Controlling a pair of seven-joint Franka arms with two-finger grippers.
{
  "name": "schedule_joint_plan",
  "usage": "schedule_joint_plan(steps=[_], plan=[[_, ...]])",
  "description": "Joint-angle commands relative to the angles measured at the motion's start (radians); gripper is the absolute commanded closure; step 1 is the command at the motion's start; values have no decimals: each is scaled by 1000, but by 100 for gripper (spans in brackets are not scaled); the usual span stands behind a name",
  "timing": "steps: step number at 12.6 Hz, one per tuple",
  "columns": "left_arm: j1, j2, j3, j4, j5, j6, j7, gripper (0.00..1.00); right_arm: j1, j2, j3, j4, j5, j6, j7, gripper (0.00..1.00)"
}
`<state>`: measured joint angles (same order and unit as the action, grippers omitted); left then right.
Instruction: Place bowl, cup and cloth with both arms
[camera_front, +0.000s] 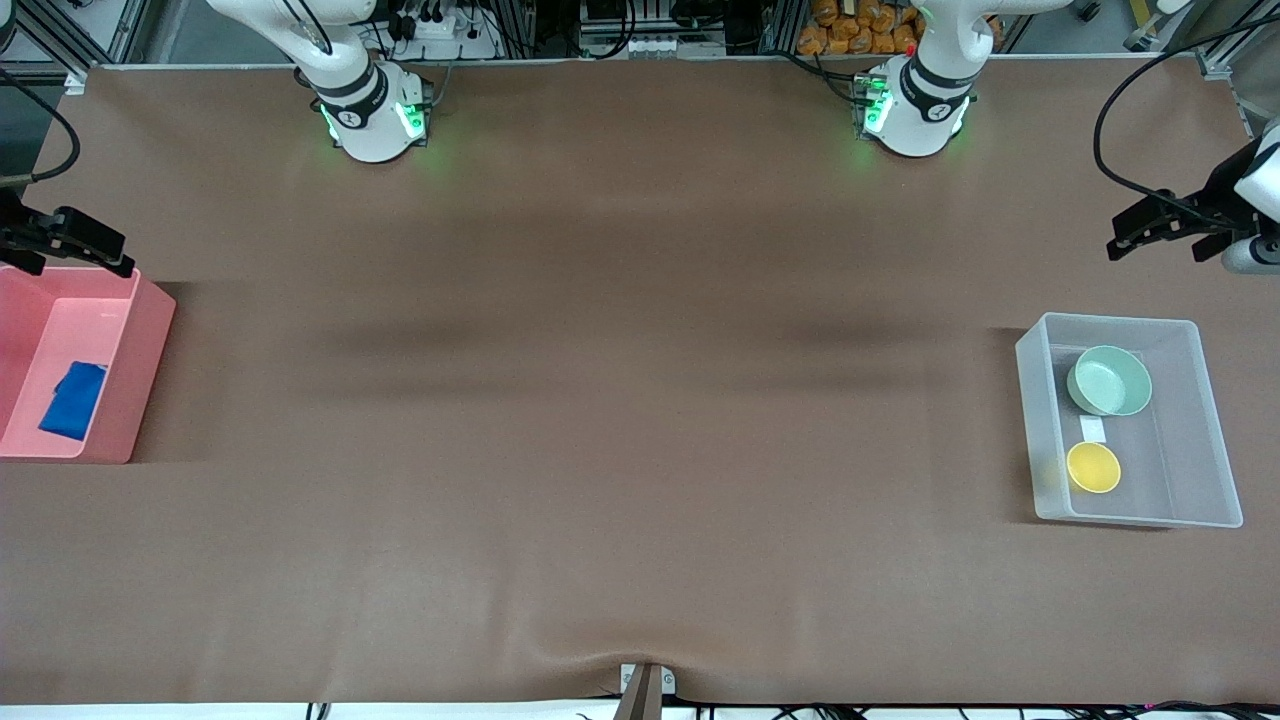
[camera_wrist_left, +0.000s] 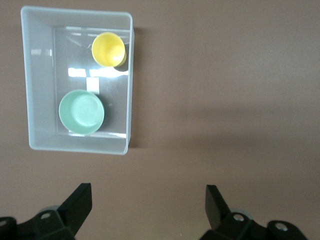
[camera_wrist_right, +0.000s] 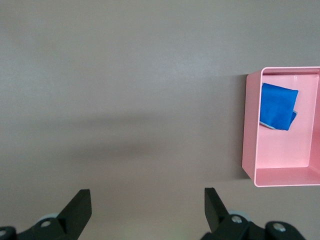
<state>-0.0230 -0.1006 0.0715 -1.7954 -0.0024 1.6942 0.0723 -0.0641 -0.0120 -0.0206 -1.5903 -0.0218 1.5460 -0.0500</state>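
You find the pale mint-green bowl and small yellow cup in the clear plastic bin, the royal-blue cloth in the pink bin; placing looks finished. Left gripper and right gripper hover beside their bins, jaws apart, empty

Left pincer, right pincer agape

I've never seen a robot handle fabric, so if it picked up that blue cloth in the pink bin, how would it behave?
The cloth lies folded and flat in the pink bin, so it is probably floppy and would drape or unfold if lifted. It looks thin, likely light, and unlikely to roll.
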Motion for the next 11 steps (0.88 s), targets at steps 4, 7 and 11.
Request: schedule_joint_plan(steps=[4, 7, 11], plan=[[-14, 159, 4, 231, 21, -36, -2, 0, -13, 7, -1, -1, -4, 0, 6, 0], [-14, 154, 4, 232, 19, -54, -2, 0, -3, 10, 1, 1, -4, 5, 6, 0], [-18, 151, 4, 232, 24, -70, -3, 0, -8, 15, 1, 3, -3, 20, 6, 0]])
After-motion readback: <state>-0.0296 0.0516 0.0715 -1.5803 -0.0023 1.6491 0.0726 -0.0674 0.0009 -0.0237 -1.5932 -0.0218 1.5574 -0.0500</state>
